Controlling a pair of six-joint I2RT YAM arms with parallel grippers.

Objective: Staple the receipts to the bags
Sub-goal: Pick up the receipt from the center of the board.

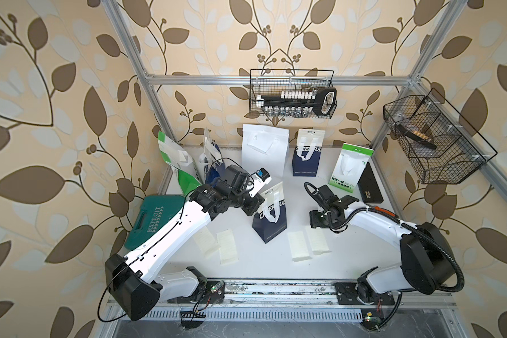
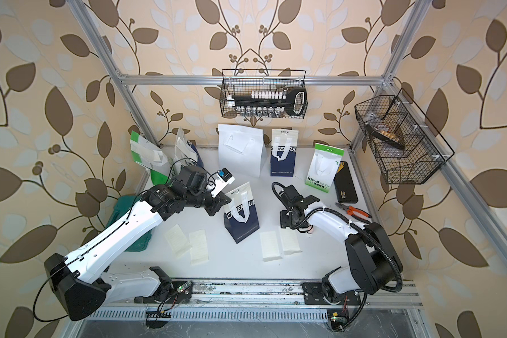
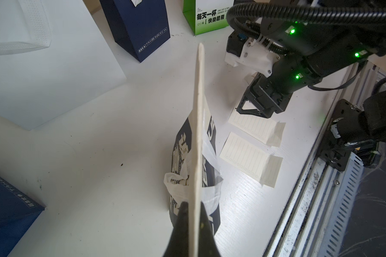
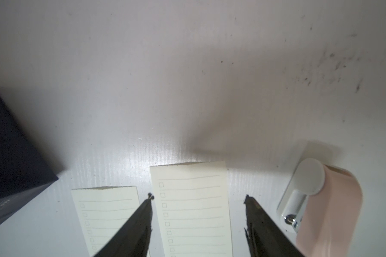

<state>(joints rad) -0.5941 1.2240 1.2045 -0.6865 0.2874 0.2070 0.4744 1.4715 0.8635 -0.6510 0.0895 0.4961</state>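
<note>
Leaf-print wallpaper surrounds a white desk [image 1: 261, 263] framed with aluminium bars. Along the back stand a green-white bag [image 1: 173, 159] leaning at the left wall, a blue bag [image 1: 210, 155] half hidden behind the left arm, a white bag [image 1: 264, 158], a far navy bag [image 1: 306, 162] and a right green bag [image 1: 350, 168]. Nearer the middle stands the centre navy bag [image 1: 271, 219], marked CHEERFUL. The left end effector [image 3: 192, 209] is clenched on this bag's pale top edge, which appears edge-on in the left wrist view. In both top views it meets the bag at its upper left corner.

Four receipts lie flat on the desk nearer the front. The first receipt [image 1: 207, 241] and second receipt [image 1: 227, 247] are left of the centre navy bag. The third receipt [image 1: 298, 245] and right receipt [image 1: 318, 240] are to its right. The right end effector [image 4: 198, 198] hangs low over the right pair, released and holding nothing. Its fingers [image 4: 140, 222] are spread to either side of the right receipt's end. A pink stapler [image 4: 330, 209] lies just beside that receipt, on the side away from the third receipt.

A teal case [image 1: 151, 219] lies under the left arm. A black box [image 1: 370, 184] and pliers [image 2: 353, 210] sit near the right edge. Two wire baskets hang on the frame, the back basket [image 1: 291, 70] and the side basket [image 1: 451, 164].
</note>
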